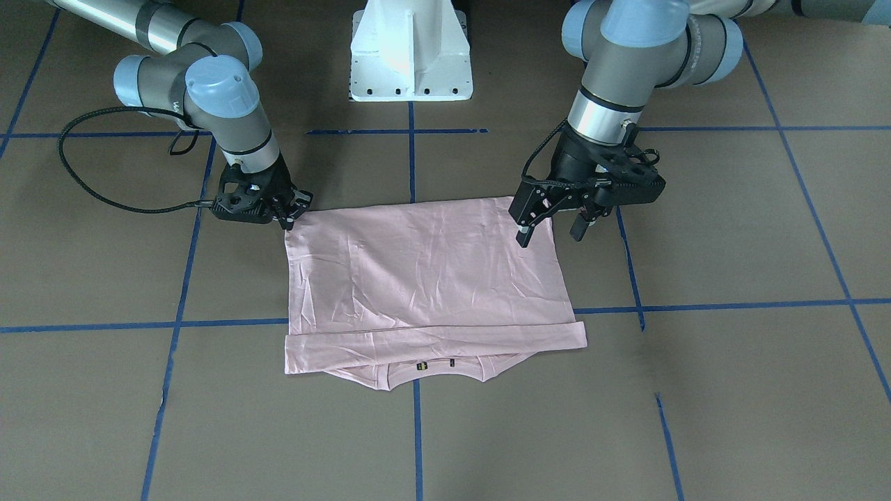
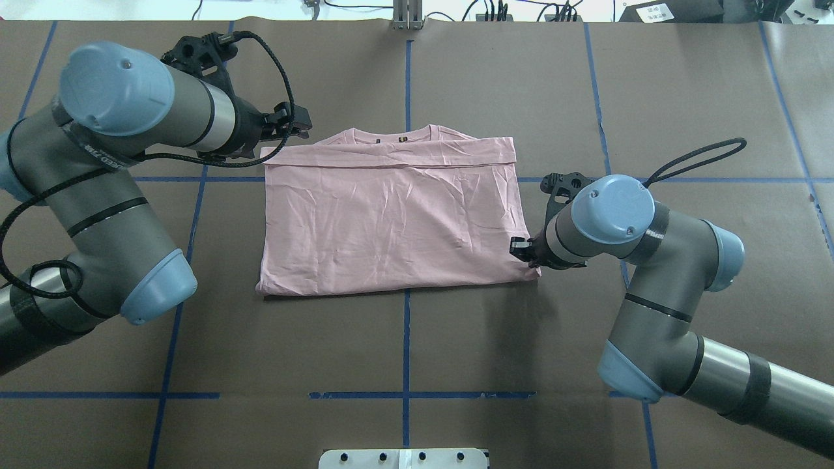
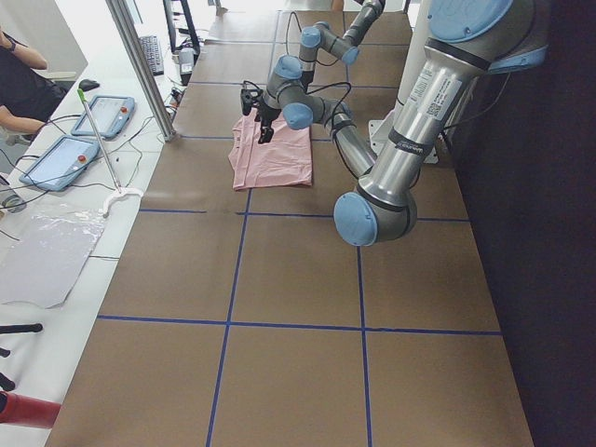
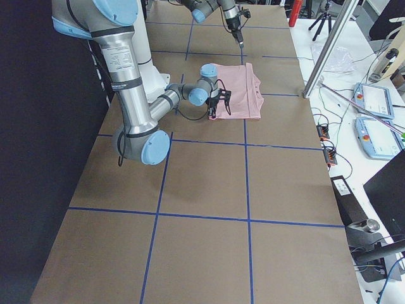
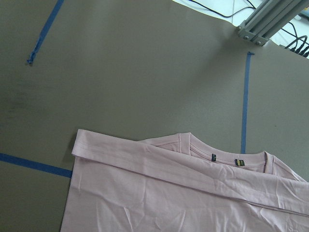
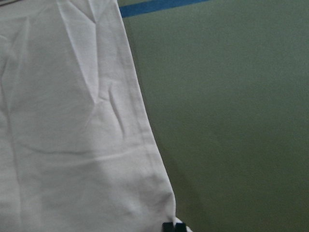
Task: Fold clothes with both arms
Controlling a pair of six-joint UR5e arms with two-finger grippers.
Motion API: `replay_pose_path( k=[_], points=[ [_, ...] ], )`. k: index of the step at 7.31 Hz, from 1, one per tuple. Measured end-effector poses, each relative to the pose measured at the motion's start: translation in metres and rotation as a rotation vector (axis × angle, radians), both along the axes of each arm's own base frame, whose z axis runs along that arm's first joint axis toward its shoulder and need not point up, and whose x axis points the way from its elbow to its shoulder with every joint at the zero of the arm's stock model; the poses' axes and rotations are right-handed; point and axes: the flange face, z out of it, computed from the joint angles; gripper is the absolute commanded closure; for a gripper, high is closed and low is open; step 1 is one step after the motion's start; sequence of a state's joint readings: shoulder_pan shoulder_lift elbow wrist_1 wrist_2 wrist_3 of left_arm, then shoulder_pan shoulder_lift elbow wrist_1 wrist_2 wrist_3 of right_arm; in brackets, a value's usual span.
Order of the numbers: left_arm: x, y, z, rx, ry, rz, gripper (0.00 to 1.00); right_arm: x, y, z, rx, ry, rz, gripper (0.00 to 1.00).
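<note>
The pink T-shirt (image 2: 391, 221) is lying folded into a rectangle at the middle of the brown surface (image 2: 651, 98), its collar (image 2: 391, 135) peeking out toward the far edge. The left fingers (image 1: 523, 233) are hanging spread wide above the shirt's left edge, holding nothing. The right fingers (image 2: 518, 246) are sitting low at the shirt's near right corner, seemingly pressed together on the cloth there. Blue tape lines (image 2: 406, 339) are crossing the surface.
</note>
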State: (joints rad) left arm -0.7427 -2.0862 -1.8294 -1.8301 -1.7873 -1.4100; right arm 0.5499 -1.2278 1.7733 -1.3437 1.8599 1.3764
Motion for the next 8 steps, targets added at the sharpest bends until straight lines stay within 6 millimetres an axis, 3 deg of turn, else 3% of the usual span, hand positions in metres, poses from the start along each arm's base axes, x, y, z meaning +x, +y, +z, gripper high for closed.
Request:
replay_pose_path(
  k=[2, 3, 5, 7, 8],
  points=[
    [0.002, 0.0, 0.002, -0.002, -0.002, 0.001, 0.0, 0.026, 0.015, 0.003, -0.036, 0.024, -0.012, 1.0],
    [0.002, 0.0, 0.002, -0.001, -0.002, 0.001, 0.0, 0.041, 0.034, 0.006, -0.045, 0.042, -0.026, 1.0],
    [0.001, 0.001, 0.0, 0.001, 0.001, 0.002, 0.0, 0.064, 0.101, 0.017, -0.054, 0.063, -0.114, 1.0],
    [-0.001, 0.002, -0.004, 0.006, 0.007, 0.003, 0.0, 0.066, 0.184, 0.016, -0.076, 0.06, -0.26, 1.0],
    [-0.001, 0.003, -0.006, 0.008, 0.01, 0.004, 0.0, 0.06, 0.216, 0.013, -0.098, 0.058, -0.318, 0.01]
  ],
)
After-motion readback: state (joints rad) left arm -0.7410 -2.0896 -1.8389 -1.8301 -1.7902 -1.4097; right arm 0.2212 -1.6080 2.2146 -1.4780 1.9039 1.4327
